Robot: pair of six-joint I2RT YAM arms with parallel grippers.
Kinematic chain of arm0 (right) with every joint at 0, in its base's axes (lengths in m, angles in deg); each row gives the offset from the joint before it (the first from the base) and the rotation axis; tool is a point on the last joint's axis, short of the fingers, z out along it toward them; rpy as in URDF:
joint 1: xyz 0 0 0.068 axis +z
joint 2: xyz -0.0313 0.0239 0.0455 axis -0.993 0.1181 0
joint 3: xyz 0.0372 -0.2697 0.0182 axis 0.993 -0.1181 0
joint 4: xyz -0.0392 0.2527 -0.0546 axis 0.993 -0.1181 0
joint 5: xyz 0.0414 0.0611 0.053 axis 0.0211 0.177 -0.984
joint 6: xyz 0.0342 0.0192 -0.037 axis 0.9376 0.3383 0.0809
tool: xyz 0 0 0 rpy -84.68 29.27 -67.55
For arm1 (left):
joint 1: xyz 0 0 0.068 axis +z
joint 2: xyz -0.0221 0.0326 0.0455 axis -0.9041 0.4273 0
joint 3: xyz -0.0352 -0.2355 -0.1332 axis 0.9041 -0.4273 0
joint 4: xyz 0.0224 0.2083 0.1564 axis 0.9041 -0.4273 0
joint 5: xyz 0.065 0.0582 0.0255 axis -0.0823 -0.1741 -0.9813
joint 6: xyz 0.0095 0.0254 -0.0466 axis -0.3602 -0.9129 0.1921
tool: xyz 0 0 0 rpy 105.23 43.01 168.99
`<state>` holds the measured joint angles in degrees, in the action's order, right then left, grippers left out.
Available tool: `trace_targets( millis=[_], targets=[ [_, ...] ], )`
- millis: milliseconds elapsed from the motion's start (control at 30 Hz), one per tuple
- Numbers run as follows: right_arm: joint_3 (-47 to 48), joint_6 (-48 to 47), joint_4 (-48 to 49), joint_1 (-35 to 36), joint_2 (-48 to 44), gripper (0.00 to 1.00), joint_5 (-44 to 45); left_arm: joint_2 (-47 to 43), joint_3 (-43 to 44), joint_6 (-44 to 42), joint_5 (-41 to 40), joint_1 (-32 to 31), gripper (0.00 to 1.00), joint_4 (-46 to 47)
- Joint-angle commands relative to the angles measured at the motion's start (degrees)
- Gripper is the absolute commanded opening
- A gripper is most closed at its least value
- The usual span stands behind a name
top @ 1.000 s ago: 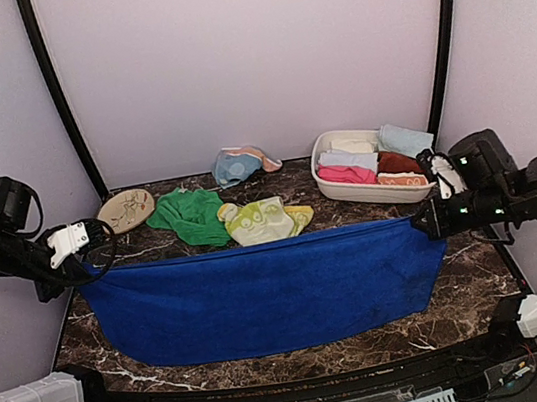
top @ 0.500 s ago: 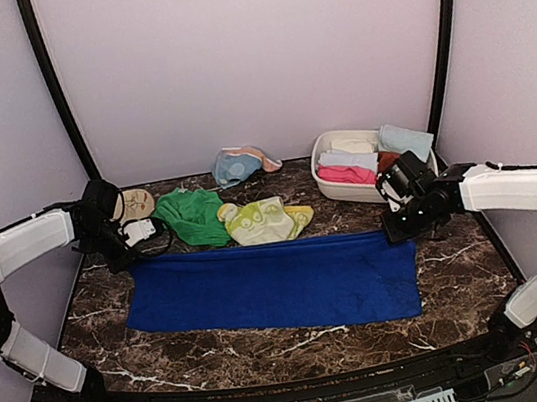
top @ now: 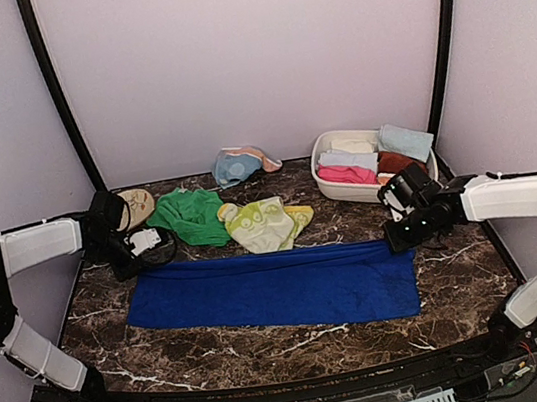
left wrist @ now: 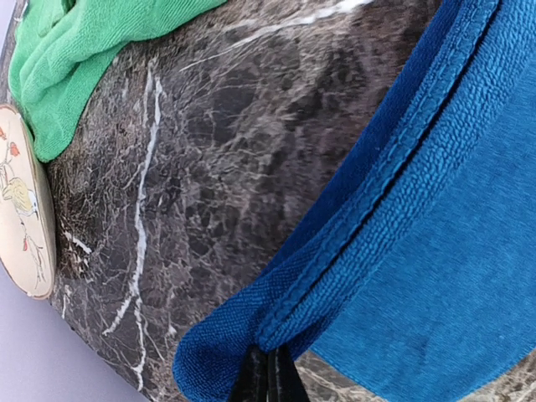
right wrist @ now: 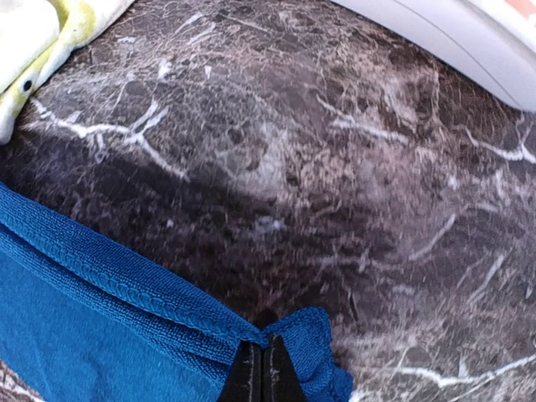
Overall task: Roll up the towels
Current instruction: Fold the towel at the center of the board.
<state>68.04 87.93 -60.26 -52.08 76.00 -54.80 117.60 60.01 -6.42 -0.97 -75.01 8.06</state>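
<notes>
**Blue towel down flat, both far corners pinched**

At the left of the frame, the left fingers (left wrist: 249, 381) are clenched on the far left corner of the royal blue towel (top: 272, 289). It lies spread across the middle of the desk (top: 270, 347). It looks soft, light and limp, so I'd say the stitched hem corners give the best hold. At the right, the right fingers (right wrist: 245, 375) pinch the far right corner. A second ago it hung stretched wider between the arms; now it rests flat.
</notes>
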Motion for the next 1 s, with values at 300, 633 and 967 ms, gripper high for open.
trace_targets(
  millis=[300,633,967],
  targets=[
    [-4.8,14.3,-7.4,9.7,-5.2,0.07,4.9,-14.5,-14.1,-2.7,5.3,0.2,0.19,-5.7],
    [-12.6,25.7,-8.1,13.4,-15.6,0.43,4.0,-22.7,-16.6,-6.3,6.8,0.7,0.57,-7.5],
    [-5.9,25.6,-12.3,13.4,-13.9,0.44,6.3,-14.8,-14.6,-8.0,8.9,0.5,0.52,-5.5]
  ],
)
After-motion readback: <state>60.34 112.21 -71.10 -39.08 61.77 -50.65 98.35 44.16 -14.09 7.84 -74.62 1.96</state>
